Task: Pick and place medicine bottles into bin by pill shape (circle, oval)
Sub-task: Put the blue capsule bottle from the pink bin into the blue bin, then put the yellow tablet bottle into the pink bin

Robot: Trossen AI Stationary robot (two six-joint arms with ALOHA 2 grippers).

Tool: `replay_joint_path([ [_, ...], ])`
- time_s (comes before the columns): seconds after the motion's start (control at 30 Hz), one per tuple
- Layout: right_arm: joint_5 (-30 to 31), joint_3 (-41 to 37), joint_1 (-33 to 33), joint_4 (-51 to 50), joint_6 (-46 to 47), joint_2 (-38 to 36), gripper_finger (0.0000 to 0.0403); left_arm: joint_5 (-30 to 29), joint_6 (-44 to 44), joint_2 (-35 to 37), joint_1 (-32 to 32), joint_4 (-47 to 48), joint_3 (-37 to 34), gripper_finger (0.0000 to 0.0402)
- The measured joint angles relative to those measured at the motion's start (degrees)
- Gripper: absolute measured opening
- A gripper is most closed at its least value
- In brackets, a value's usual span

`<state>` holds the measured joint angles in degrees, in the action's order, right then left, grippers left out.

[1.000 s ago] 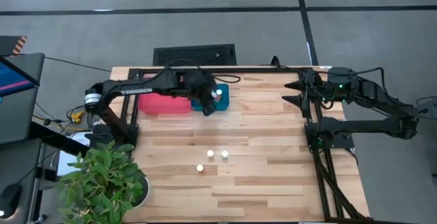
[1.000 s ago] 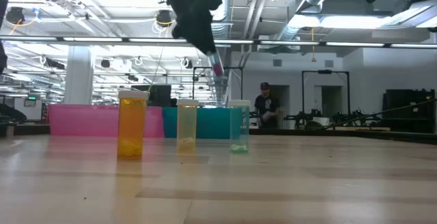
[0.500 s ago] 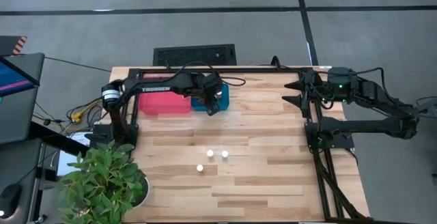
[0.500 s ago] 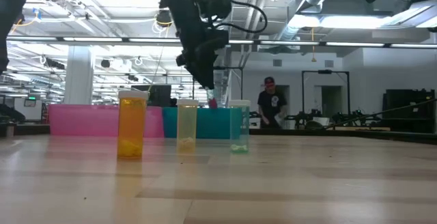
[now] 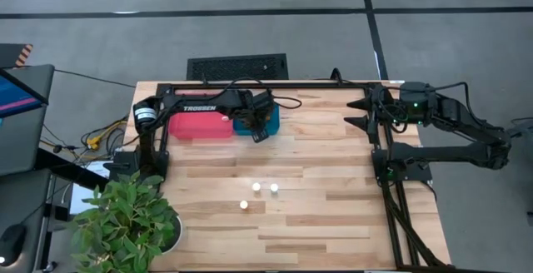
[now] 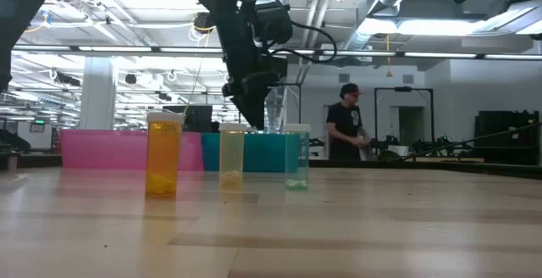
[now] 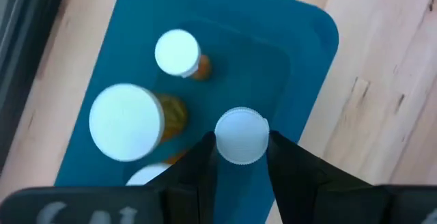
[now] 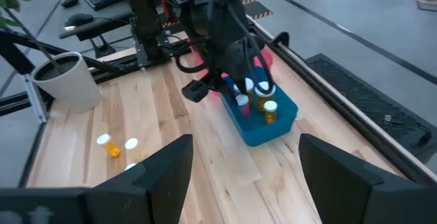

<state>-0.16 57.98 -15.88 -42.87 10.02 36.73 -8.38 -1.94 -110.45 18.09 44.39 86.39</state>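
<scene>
1. The blue bin [image 5: 268, 121] is taken as the landmark; it stands on the table [image 5: 333, 215] directly beside the pink bin [image 5: 198, 126].
2. The left claw [image 7: 239, 157] is seen lowered into the blue bin, its fingers closed on a white-capped bottle [image 7: 241, 135]. The bottle is held upright inside the bin; whether it touches the bin floor cannot be told.
3. At least two other capped bottles [image 7: 125, 122] are already standing in the blue bin beside the held one, and the edge of a possible further cap shows; these are judged sorted.
4. Three bottles [image 5: 256, 188] are left on the table, well apart from the blue bin, grouped close together.
5. The contents of the pink bin cannot be made out.
6. The right claw [image 8: 242, 159] is held open and empty, parked well away from the blue bin at the far side of the table.
7. Judgement: release of the held bottle is pending; three placements remain.
</scene>
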Motion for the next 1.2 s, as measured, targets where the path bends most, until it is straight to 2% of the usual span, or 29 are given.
replay_joint_path([
  [0.67, 0.11, 0.00, -0.02, 0.00, 0.00, 0.00, 0.0276, -0.51, 1.44, -2.23, 0.66, -0.34, 0.07, 0.0100],
  [0.93, 0.13, 0.00, -0.02, -0.01, -0.04, 0.00, 0.0276, -0.88, 1.86, -2.23, 0.66, -0.80, 0.07, 0.0133],
  [1.2, 0.32, 0.00, -0.02, -0.01, -0.15, 0.00, 0.0276, -0.97, 2.24, -2.23, 0.66, -1.68, 0.07, 0.0149],
])
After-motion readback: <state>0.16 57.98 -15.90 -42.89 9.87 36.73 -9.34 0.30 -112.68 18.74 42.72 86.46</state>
